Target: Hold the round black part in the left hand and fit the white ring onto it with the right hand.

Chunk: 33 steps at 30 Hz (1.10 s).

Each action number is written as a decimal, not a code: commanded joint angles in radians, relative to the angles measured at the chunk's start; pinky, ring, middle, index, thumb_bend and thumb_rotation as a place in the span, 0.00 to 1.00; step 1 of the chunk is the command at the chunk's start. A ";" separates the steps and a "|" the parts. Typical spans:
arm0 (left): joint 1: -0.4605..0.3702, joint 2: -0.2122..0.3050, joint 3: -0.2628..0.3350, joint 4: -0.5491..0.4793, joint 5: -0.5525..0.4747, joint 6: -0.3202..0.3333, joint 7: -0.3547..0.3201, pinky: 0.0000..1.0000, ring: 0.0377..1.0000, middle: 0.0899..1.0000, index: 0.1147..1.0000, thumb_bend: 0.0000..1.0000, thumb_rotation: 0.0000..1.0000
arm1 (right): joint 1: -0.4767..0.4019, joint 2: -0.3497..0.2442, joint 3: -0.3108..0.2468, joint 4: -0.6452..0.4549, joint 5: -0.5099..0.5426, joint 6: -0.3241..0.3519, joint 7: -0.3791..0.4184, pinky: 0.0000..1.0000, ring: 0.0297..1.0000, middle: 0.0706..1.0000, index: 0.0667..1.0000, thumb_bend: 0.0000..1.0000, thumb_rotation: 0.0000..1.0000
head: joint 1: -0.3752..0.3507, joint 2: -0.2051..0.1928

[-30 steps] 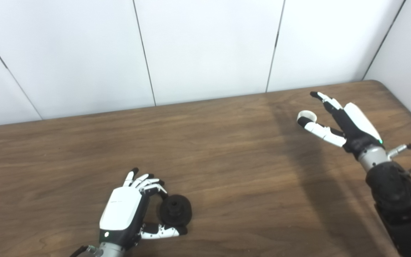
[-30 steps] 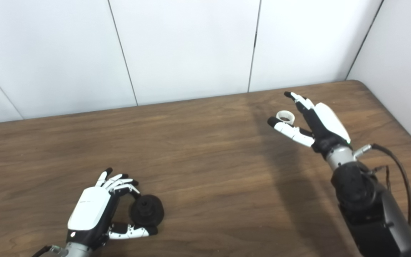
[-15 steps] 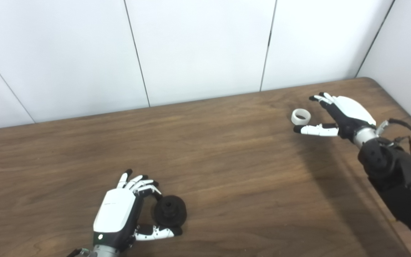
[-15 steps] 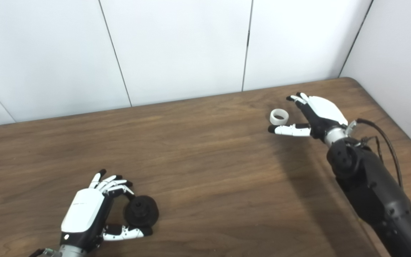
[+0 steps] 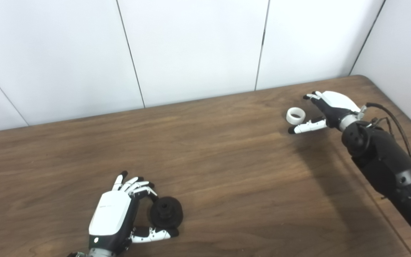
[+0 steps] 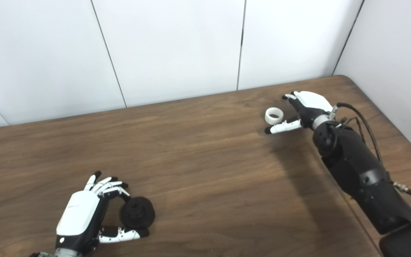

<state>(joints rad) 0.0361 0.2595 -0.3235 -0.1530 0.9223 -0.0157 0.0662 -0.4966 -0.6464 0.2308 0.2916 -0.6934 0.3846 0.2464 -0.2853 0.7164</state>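
The round black part (image 5: pixel 166 212) lies flat on the wooden table (image 5: pixel 227 171) near the front left. My left hand (image 5: pixel 114 216) is cupped around its left side, with curled fingers by its far edge and the thumb along its near edge; it is open and does not lift the part. The white ring (image 5: pixel 295 115) lies on the table at the far right. My right hand (image 5: pixel 332 106) is open just right of it, with the fingers (image 6: pixel 288 97) behind the ring and the thumb (image 6: pixel 280 127) in front. The ring sits between them, untouched.
White wall panels (image 5: pixel 191 50) stand right behind the table's far edge, and another wall closes the right side. The table's rounded far right corner (image 5: pixel 364 76) is close to my right hand. My dark right forearm (image 5: pixel 387 167) with its cable runs along the table's right edge.
The camera has turned a little to the right. My right hand has dropped lower and flatter beside the ring, thumb now in front of it. Left hand and black part are unchanged.
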 commanded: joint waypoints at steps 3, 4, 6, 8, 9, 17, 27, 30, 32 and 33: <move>0.014 0.027 0.016 0.013 0.019 0.026 -0.022 1.00 0.86 0.73 0.42 0.52 0.05 | -0.079 -0.024 0.006 0.024 -0.017 -0.024 -0.015 1.00 1.00 1.00 0.92 0.96 0.56 | 0.003 -0.001; 0.015 0.026 0.015 0.013 0.019 0.026 -0.021 1.00 0.86 0.73 0.42 0.52 0.05 | -0.086 -0.023 0.012 0.033 -0.018 -0.027 -0.016 1.00 1.00 1.00 0.92 0.96 0.55 | 0.003 -0.001; 0.015 0.024 0.015 0.014 0.018 0.029 -0.022 1.00 0.86 0.73 0.42 0.52 0.05 | -0.098 -0.020 0.019 0.050 -0.019 -0.033 -0.021 1.00 1.00 1.00 0.91 0.97 0.55 | 0.006 -0.001; 0.014 0.024 0.015 0.018 0.019 0.025 -0.016 1.00 0.86 0.73 0.42 0.52 0.05 | -0.110 -0.018 0.025 0.064 -0.018 -0.039 -0.027 1.00 1.00 1.00 0.90 0.97 0.54 | 0.007 -0.001; 0.014 0.024 0.015 0.019 0.019 0.024 -0.015 1.00 0.86 0.73 0.42 0.52 0.05 | -0.116 -0.017 0.027 0.069 -0.017 -0.041 -0.028 1.00 1.00 1.00 0.90 0.96 0.53 | 0.007 -0.001; 0.016 0.023 0.013 0.017 0.024 0.026 -0.014 1.00 0.87 0.73 0.42 0.52 0.05 | -0.143 -0.012 0.028 0.096 -0.016 -0.046 -0.037 1.00 1.00 1.00 0.80 0.95 0.48 | 0.009 0.002; 0.015 0.023 0.017 0.015 0.020 0.026 -0.013 1.00 0.86 0.73 0.42 0.52 0.05 | -0.146 0.002 0.022 0.095 -0.012 -0.034 -0.044 1.00 1.00 1.00 0.71 0.92 0.41 | 0.010 0.003; 0.015 0.023 0.015 0.015 0.024 0.026 -0.011 1.00 0.86 0.73 0.42 0.52 0.05 | -0.144 0.005 0.021 0.099 -0.012 -0.037 -0.052 1.00 1.00 1.00 0.69 0.90 0.39 | 0.010 0.003; 0.015 0.023 0.015 0.014 0.024 0.026 -0.012 1.00 0.86 0.73 0.42 0.52 0.05 | -0.142 0.007 0.020 0.099 -0.012 -0.036 -0.053 1.00 1.00 1.00 0.68 0.89 0.38 | 0.010 0.003; 0.015 0.023 0.015 0.014 0.024 0.026 -0.013 1.00 0.86 0.73 0.42 0.52 0.05 | -0.141 0.008 0.020 0.099 -0.013 -0.037 -0.055 1.00 1.00 1.00 0.67 0.89 0.37 | 0.010 0.003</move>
<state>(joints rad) 0.0379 0.2590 -0.3222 -0.1530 0.9223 -0.0159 0.0690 -0.5861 -0.6172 0.2666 0.4163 -0.6957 0.3523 0.2267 -0.2761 0.7179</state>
